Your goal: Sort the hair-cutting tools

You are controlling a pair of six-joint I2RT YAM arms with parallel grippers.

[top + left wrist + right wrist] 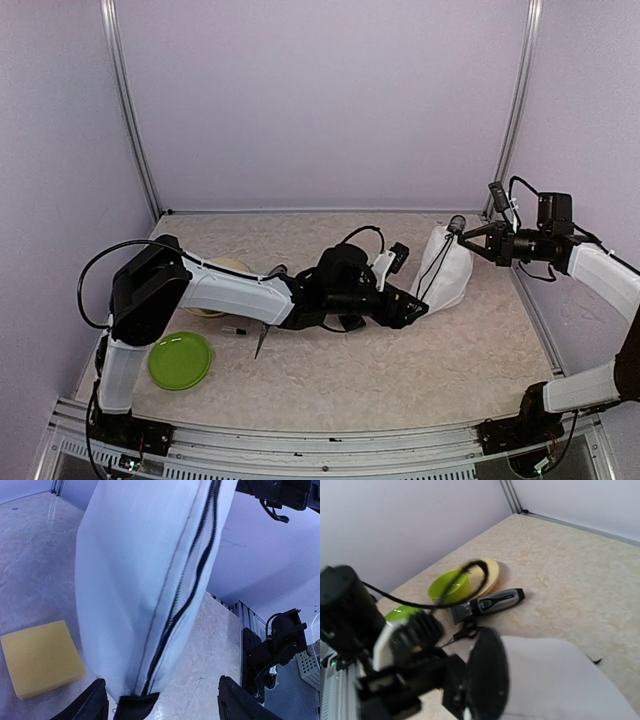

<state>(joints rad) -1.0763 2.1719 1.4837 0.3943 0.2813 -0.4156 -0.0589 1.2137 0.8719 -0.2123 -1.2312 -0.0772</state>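
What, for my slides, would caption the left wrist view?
Open left gripper straddles the black end of the white pouch's drawstring; a yellow block lies beside it.

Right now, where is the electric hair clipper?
Mid-frame in the right wrist view, the clipper lies on the table right of the green bowl, scissors by its blade end.

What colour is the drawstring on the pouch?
The drawstring is black, on the white pouch; clearest in the left wrist view.
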